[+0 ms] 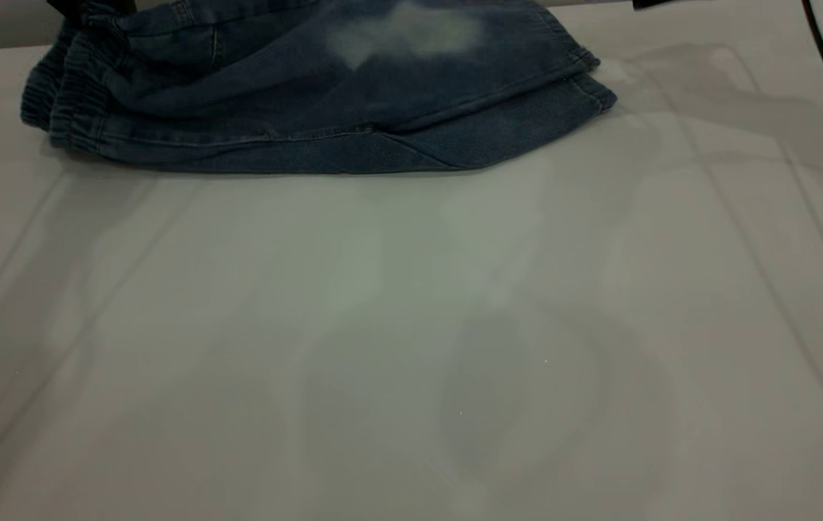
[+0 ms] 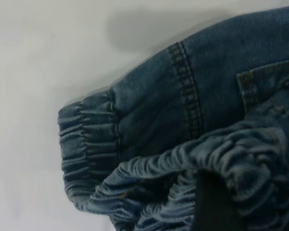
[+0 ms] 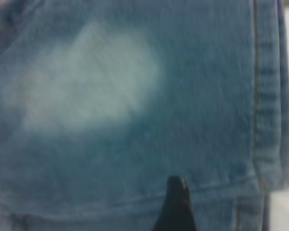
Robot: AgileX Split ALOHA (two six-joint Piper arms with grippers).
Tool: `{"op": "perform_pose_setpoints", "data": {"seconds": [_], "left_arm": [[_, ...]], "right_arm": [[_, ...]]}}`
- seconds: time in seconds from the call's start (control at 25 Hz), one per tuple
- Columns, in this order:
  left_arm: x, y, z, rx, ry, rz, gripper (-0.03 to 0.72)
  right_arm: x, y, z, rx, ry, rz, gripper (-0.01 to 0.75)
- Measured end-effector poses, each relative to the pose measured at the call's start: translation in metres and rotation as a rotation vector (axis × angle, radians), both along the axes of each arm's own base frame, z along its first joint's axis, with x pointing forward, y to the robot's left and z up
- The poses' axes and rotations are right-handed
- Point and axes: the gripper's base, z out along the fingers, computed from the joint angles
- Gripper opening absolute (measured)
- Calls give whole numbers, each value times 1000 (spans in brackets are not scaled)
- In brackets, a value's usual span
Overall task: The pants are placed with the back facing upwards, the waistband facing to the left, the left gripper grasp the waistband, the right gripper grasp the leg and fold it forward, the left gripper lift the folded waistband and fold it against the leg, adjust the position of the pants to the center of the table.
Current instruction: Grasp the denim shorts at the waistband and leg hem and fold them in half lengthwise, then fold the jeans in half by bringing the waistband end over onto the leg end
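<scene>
1. Pants are seen folded lengthwise at the table's far edge.
2. At the left, the waistband is by the left gripper, which is opening.
3. Rightward, the leg is overhung by the right gripper; its jaw state cannot be told.

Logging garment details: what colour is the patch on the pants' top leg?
Whitish, a faded patch on blue denim pants; clearest in the right wrist view.
</scene>
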Motion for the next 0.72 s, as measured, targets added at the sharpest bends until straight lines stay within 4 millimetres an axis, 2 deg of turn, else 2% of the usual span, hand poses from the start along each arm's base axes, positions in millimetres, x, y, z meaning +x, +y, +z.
{"op": "perform_pose_setpoints", "data": {"seconds": [0.12, 0.28, 0.6, 0.72], "left_arm": [[0, 1, 0, 7, 2, -2, 394], [0, 2, 6, 22, -5, -5, 436], [1, 13, 52, 152, 27, 13, 468], [0, 18, 55, 204, 41, 16, 468]], "right_arm": [[-1, 2, 11, 23, -3, 16, 508], [-7, 13, 13, 61, 43, 78, 509], [-14, 47, 12, 56, 54, 154, 509], [-16, 56, 12, 49, 57, 178, 509]]}}
